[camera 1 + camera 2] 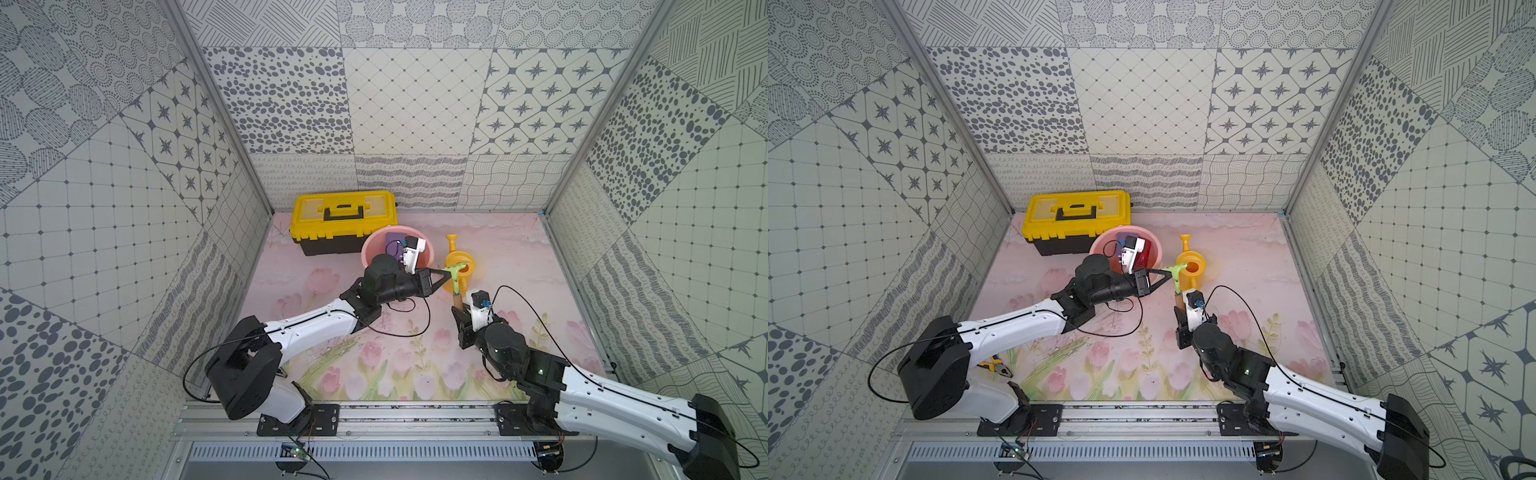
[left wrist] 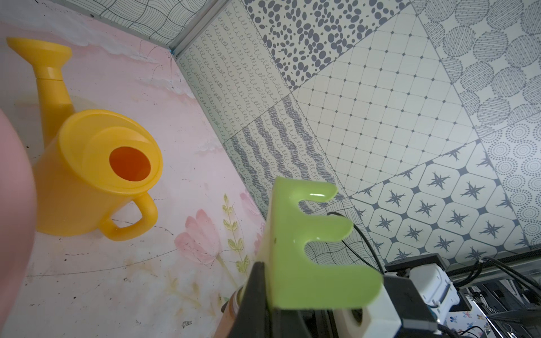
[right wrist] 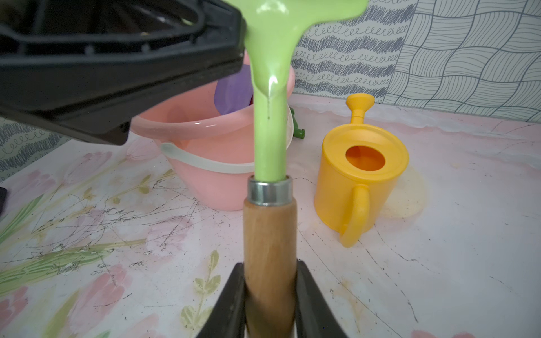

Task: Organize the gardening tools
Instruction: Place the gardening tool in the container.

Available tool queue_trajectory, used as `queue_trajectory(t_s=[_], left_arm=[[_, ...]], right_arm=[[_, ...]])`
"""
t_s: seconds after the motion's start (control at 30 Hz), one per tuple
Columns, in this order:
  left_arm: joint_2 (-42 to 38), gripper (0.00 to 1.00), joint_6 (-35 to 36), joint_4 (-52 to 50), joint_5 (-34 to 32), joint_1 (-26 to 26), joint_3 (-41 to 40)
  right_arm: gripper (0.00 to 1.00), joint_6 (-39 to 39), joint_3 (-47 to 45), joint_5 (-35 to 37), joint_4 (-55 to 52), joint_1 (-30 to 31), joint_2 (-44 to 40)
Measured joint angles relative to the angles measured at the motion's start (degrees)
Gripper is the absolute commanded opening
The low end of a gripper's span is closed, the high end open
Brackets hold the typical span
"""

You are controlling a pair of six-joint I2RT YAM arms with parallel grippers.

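Rake (image 3: 269, 131) aloft over desk (image 1: 519, 257), both arms on it. Right tool (image 3: 269, 263) clamped on wooden handle, left tool (image 1: 447, 272) pinching green head. Long axis: handle near robot, head far. Bucket (image 1: 368, 249) just beside head on left arm's side, so left arm likely nearer for drop.

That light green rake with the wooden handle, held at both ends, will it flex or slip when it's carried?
Probably stiff: the rake looks straight with the right gripper clamping only its wooden handle. Its glossy green head may be slippery where the left gripper pinches it. Likely light, given the slim shaft and small head.
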Motion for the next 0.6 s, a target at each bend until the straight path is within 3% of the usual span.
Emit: queue_trajectory(t_s=[0.13, 0.4, 0.53, 0.6], left_arm=[[-0.22, 0.20, 0.00, -0.17, -0.17, 0.00, 0.00], [-0.07, 0.20, 0.00, 0.00, -0.83, 0.00, 0.07], [0.35, 0.15, -0.11, 0.70, -0.98, 0.00, 0.07], [0.68, 0.00, -0.57, 1.07, -1.27, 0.00, 0.07]], right_arm=[[0.00, 0.09, 0.00, -0.39, 0.26, 0.00, 0.17], [0.00, 0.37, 0.00, -0.74, 1.49, -0.04, 1.18], [0.00, 0.37, 0.00, -0.83, 1.64, -0.09, 1.22], [0.00, 0.42, 0.00, -0.79, 1.75, -0.09, 1.33]])
